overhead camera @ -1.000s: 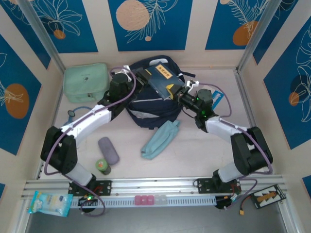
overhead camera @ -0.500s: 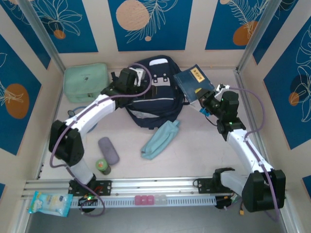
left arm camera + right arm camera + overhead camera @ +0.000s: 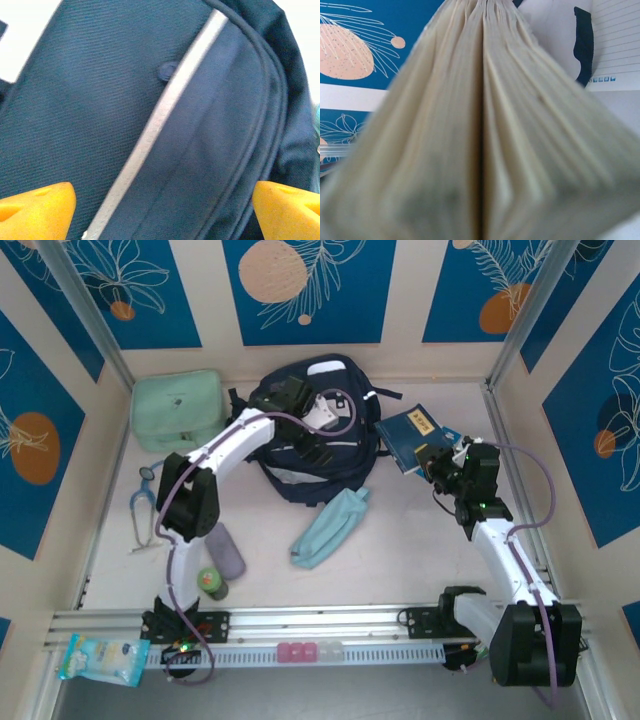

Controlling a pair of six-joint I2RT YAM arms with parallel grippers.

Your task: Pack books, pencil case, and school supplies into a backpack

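From above, the backpack [image 3: 318,445] lies at the back of the table [image 3: 420,540]. The left gripper [image 3: 303,405] hangs over its upper part. The right gripper [image 3: 432,453] is pinched on the near edge of the books [image 3: 408,430], which sit tilted just right of the backpack, a dark blue cover with a yellow label facing up. The pencil case [image 3: 330,528] lies slantwise on the table just below the backpack. The supplies case [image 3: 226,552] rests near the left arm, partly hidden by it, with a green bottle [image 3: 210,582] beside it. A mint bag [image 3: 178,408] sits in the back left corner, and a stethoscope [image 3: 145,502] lies below it.

The left wrist view looks straight onto the backpack's navy fabric and a white stripe. The orange fingertips [image 3: 35,207] stand spread wide at the lower corners, with nothing between them.

The right wrist view has the books' cream page edges fanning out close up, split by a middle seam. A blue wall panel [image 3: 365,30] shows behind them.
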